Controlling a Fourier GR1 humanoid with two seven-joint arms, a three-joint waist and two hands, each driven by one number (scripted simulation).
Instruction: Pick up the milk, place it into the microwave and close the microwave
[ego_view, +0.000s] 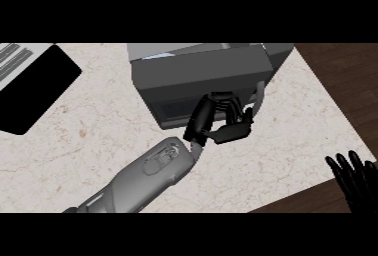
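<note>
Checking in from the remote station, here's what my head cam gives me. The left hand (230, 131) is up against the lower right corner of the microwave (199, 70), right at its dark front face. Its fingers (201, 117) are curled in and bunched together, and I can't see anything held in them. Its grey forearm (148, 175) comes in diagonally from the lower left, across the pale marble counter (88, 140). Just beside the hand, a thin grey strip (260, 97) runs along the microwave's right front corner. It might be the door's edge, but I honestly can't tell, and I can't tell either whether the door is fully shut or a bit ajar. The milk I can't make out anywhere in this view, so I can't say where it is. The right hand (358, 175) is parked at the lower right edge of the view, fingers straight up and spread apart, well apart from the microwave. There's also a flat black slab (33, 90) lying on the counter at the far left.
</note>
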